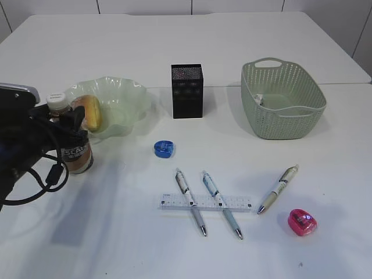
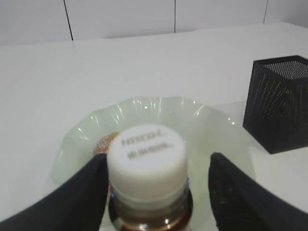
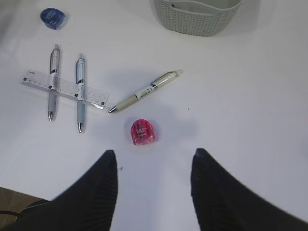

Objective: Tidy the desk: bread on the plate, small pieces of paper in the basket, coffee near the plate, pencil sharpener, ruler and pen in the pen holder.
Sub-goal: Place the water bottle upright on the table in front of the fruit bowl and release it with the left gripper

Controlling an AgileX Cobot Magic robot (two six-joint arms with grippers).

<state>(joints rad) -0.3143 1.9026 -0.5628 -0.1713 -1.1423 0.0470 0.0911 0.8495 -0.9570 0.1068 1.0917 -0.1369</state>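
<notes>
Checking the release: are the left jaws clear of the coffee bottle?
Cannot tell. In the left wrist view the right-hand jaw shows a plain gap from the coffee bottle, but the left-hand jaw sits against the cap's edge with no visible gap.

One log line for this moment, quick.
coffee bottle: upright beside plate | bread: on plate | left jaws: straddling bottle cap | pens, ruler, sharpeners: on table

A white table (image 1: 174, 250) is seen, filling most of the exterior view. A seam is visible across the table, where a second white surface is joined behind it. Beyond the table's far edge, a pale wall (image 1: 145, 6) divided by thin dark vertical lines is shown.
</notes>
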